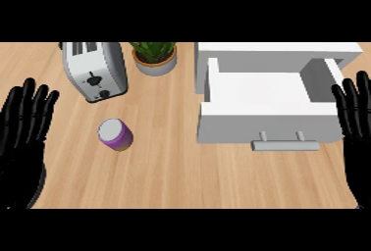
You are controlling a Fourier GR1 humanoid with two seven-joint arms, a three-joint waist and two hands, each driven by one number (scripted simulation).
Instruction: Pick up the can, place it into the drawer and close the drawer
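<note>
The left hand [25, 130] rests at the left edge of the frame, fingers straight and pointing up, holding nothing. The right hand [355, 115] mirrors it at the right edge, also flat and empty, its fingers beside the drawer's right wall. Neither touches anything, so by my reading the pick has not yet begun.

Nearest the left hand, a little right of it in the left-centre of the frame, is the can [116, 135]: purple body, pale top, standing alone on the counter [181, 181] and seemingly tilted slightly. It has bare wood all round it, which should leave room for fingers to close from either side.

Right of centre, the white drawer [261, 88] is pulled out of its cabinet, its cavity showing nothing inside and its handle [285, 145] facing the lower edge. Being open already, it looks ready to take the can from above, and the handle front offers a flat face to push shut afterwards.

In the upper left are a toaster [94, 71] and a potted plant [153, 56], well apart from the can and likely out of the way.
</note>
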